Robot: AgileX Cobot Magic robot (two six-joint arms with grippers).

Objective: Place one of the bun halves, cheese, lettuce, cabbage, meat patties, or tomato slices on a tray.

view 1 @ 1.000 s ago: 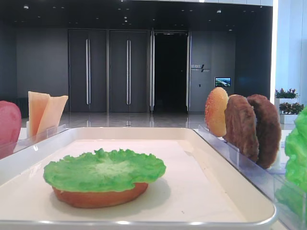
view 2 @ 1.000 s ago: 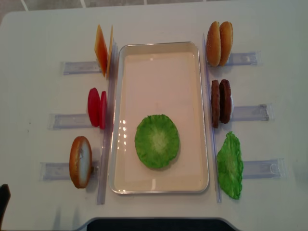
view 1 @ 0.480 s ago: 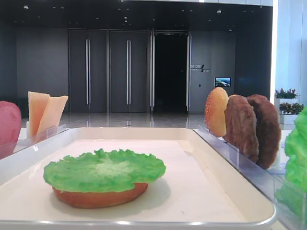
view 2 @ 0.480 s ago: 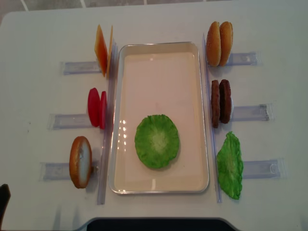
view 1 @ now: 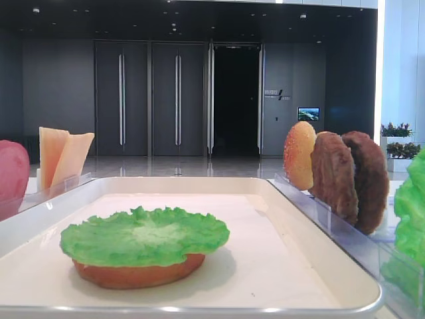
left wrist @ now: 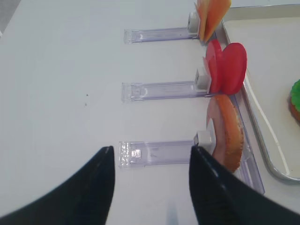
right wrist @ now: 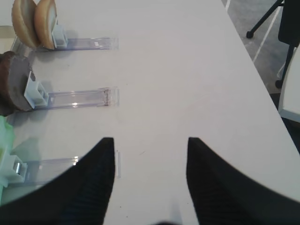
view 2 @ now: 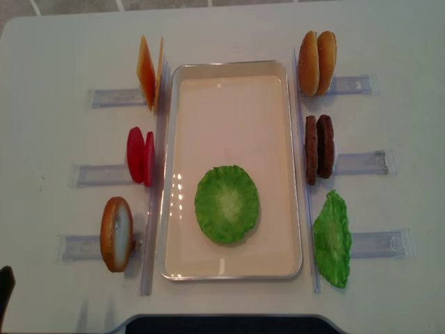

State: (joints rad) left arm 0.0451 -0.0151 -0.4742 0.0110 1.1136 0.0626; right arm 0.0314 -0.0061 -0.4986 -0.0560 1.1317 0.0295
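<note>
The cream tray (view 2: 229,69) lies mid-table. On it a lettuce leaf (view 2: 227,204) covers a bun half (view 1: 136,272). To its left stand cheese (view 2: 149,73), tomato slices (view 2: 139,156) and a bun half (view 2: 116,234). To its right stand two bun halves (view 2: 317,62), meat patties (view 2: 319,148) and another lettuce leaf (view 2: 332,239). Cabbage is out of view. My left gripper (left wrist: 152,149) hangs open and empty over the table, left of the bun half (left wrist: 229,133). My right gripper (right wrist: 150,140) is open and empty, right of the lettuce's holder.
Clear plastic holders (view 2: 361,163) stick out sideways from each food stack on both sides. The table's right edge (right wrist: 253,61) runs close to the right gripper, with floor and a stand leg beyond. A dark panel (view 2: 222,323) sits at the front edge.
</note>
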